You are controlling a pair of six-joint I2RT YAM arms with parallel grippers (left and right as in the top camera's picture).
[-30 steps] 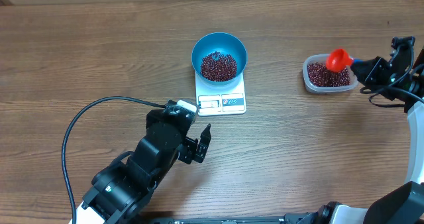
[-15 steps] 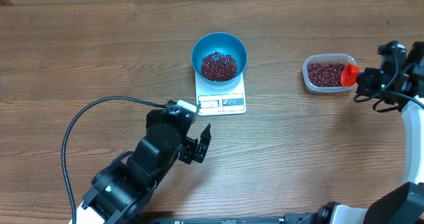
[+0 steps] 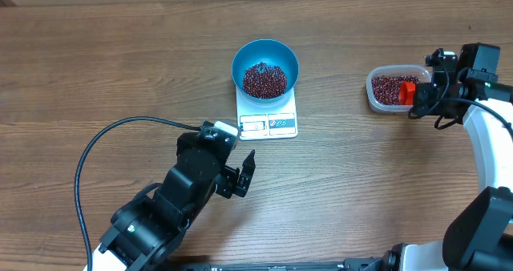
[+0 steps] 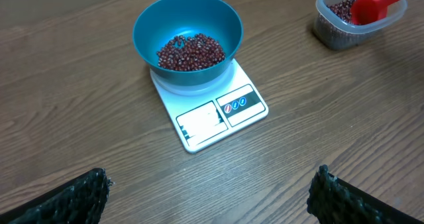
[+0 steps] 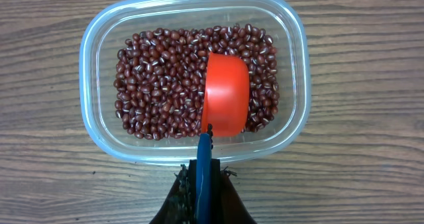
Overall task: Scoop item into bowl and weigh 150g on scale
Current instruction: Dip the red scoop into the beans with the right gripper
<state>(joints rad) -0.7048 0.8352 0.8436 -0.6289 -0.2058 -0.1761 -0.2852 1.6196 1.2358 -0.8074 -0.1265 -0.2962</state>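
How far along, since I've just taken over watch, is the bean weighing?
Done: some beans lie in the blue bowl on the scale. In hand: the right hand, shut on the red scoop, holds it down in the clear tub. Left: carry it across, top up to target; the display is unreadable. The left hand hangs open.

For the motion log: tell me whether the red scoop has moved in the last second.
Yes. Against the unmoved clear tub, the red scoop went from over its far edge to inside its right end.
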